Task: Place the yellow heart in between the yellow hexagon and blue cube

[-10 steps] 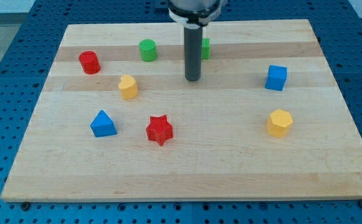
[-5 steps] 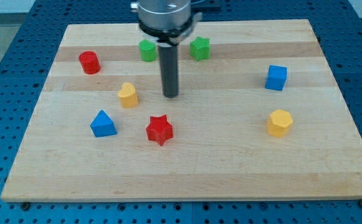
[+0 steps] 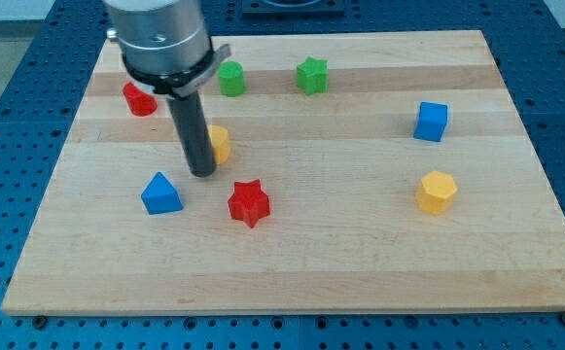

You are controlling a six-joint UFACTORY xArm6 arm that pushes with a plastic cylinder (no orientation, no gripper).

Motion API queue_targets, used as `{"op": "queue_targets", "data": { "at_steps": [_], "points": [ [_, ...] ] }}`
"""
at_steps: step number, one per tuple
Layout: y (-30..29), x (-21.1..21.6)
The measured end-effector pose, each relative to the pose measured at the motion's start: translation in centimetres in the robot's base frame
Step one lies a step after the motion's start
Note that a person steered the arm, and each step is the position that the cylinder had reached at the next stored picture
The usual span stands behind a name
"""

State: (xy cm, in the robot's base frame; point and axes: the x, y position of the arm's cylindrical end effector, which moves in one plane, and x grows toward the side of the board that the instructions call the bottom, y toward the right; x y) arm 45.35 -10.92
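The yellow heart (image 3: 221, 143) lies left of the board's middle, partly hidden behind my rod. My tip (image 3: 202, 174) rests on the board just below and to the left of the heart, close to it or touching it. The blue cube (image 3: 431, 122) sits at the view's right. The yellow hexagon (image 3: 437, 192) lies below the cube, with a gap between them.
A blue triangular block (image 3: 160, 193) and a red star (image 3: 249, 202) lie just below my tip on either side. A red cylinder (image 3: 136, 99), green cylinder (image 3: 230, 78) and green star (image 3: 311, 75) sit near the top of the wooden board (image 3: 515, 262).
My rod has swept from the top middle to the lower left, passing the heart's right side and ending at its lower left. The heart sits slightly further right than before.
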Motion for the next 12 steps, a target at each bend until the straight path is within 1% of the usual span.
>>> {"op": "queue_targets", "data": {
  "at_steps": [3,4,5,6,7,8,10,11,12],
  "points": [
    [-0.2,-0.5],
    [-3.1,-2.5],
    [-4.9,-5.5],
    [1.1,-3.1],
    [6.4,-2.1],
    [5.8,-5.2],
    [8.2,-8.1],
    [7.6,-10.1],
    [13.2,-9.9]
  ]
}}
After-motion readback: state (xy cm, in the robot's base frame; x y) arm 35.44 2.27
